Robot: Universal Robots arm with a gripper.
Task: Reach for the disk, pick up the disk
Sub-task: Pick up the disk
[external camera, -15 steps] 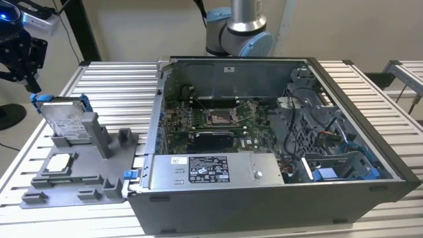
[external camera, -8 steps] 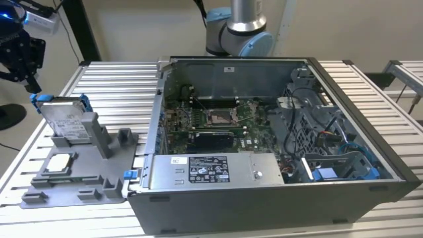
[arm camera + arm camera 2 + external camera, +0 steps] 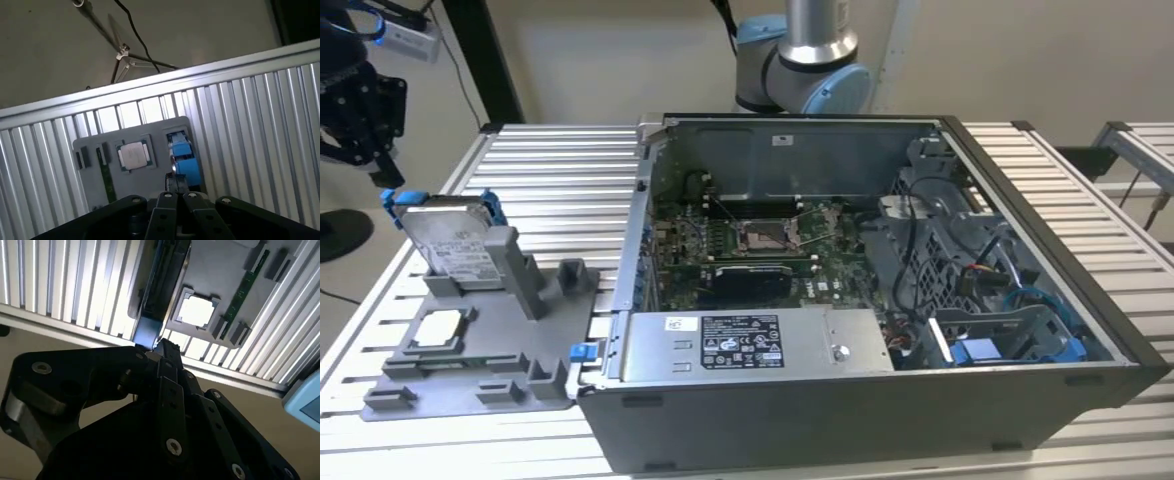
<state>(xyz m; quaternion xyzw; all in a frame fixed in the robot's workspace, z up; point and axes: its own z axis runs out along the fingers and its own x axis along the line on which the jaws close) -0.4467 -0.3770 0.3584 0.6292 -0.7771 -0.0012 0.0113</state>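
Gripper (image 3: 176, 191), fingers (image 3: 164, 202) pressed together and holding nothing, hangs just short of the disk (image 3: 184, 159), which stands on edge in a grey holder (image 3: 507, 345) beyond the tips. Closed like this, they would likely butt its edge and tip it.

The disk (image 3: 454, 245) looks silvery metal (blue plastic frame).
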